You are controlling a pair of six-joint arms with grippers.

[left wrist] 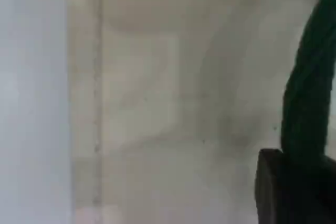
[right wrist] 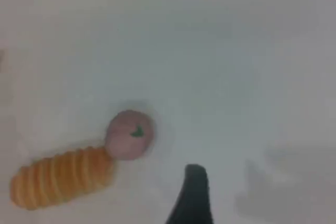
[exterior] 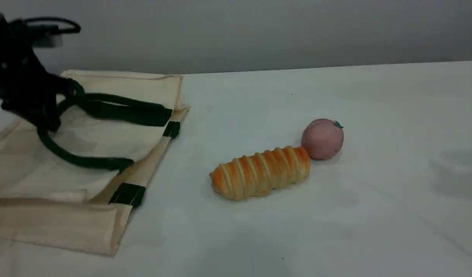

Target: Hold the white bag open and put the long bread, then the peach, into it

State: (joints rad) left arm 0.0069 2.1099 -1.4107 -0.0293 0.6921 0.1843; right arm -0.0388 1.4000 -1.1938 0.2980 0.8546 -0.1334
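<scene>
The left claw [exterior: 53, 111] is clenched on the bag's [exterior: 105, 142] handle [exterior: 116, 105]; lift it gently upward so the mouth opens. The right claw [right wrist: 191, 203] is released above the worktop [exterior: 374, 115].

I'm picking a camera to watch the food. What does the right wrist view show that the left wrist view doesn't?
Only the right wrist view shows the long bread touching the peach on the table. Only the left wrist view shows the white bag, with the left end effector shut on its green handle. Both show a dark fingertip at the bottom edge.
</scene>
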